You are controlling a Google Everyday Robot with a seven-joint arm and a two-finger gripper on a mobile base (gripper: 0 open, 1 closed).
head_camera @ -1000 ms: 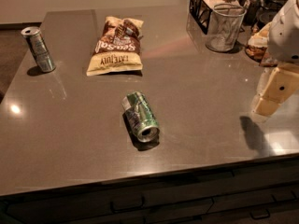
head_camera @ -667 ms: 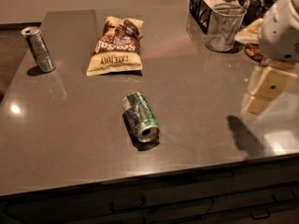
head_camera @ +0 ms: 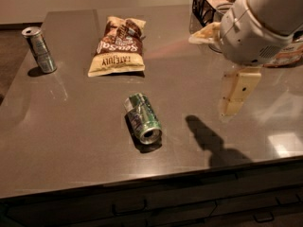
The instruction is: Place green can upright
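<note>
Dark worktop (head_camera: 71,126). Green can (head_camera: 143,118) on side, middle, nearer front edge. My gripper (head_camera: 233,103) hovers toward right edge, well apart; open. Should grasp across body, not ends.

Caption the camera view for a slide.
Gripper hovers above the table, apart from the green can lying on its side.

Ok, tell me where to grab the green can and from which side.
Probably take the green can at mid-body, from above, closing across its width: it lies on its side, one end toward the near edge, curved flanks free. The gripper hangs to its right, above the counter.
</note>
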